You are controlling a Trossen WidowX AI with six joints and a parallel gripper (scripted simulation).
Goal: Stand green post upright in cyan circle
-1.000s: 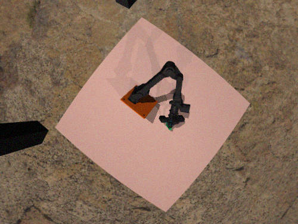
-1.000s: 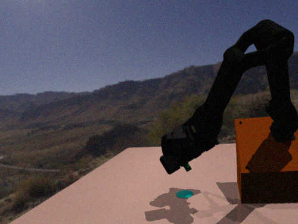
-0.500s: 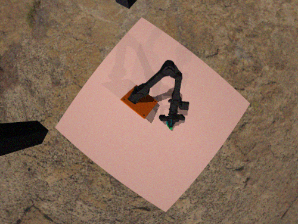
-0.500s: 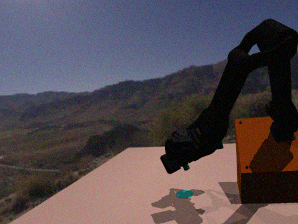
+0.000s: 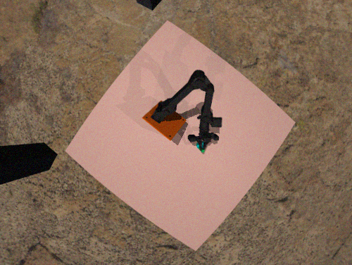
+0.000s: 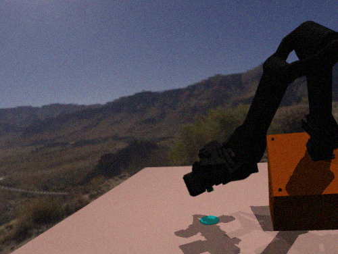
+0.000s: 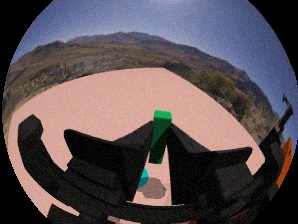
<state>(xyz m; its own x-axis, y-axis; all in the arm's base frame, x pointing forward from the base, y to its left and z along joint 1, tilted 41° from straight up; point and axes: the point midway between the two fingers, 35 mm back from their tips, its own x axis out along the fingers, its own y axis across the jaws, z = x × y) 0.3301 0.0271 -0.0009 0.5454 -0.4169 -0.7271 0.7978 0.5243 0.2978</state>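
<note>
From above we see the black arm reaching out from its orange base (image 5: 164,121) over the pink mat (image 5: 176,197), with the gripper (image 5: 203,145) tilted outward, closer to level than straight down, and only a sliver of the green post (image 5: 203,151) and a hint of cyan showing beneath it.

The side view gives us what the top hides: the gripper (image 6: 206,184) hangs in the air above the mat (image 6: 135,216), and the cyan circle (image 6: 209,220) lies flat on the mat just below it, apart from it. Of the green post (image 6: 210,189) only a small tip shows here, under the gripper body.

The wrist camera shows us the grip itself: the two dark fingers are nearly closed and clamp the green post (image 7: 158,135) between them, with a bit of the cyan circle (image 7: 144,177) visible below.
</note>
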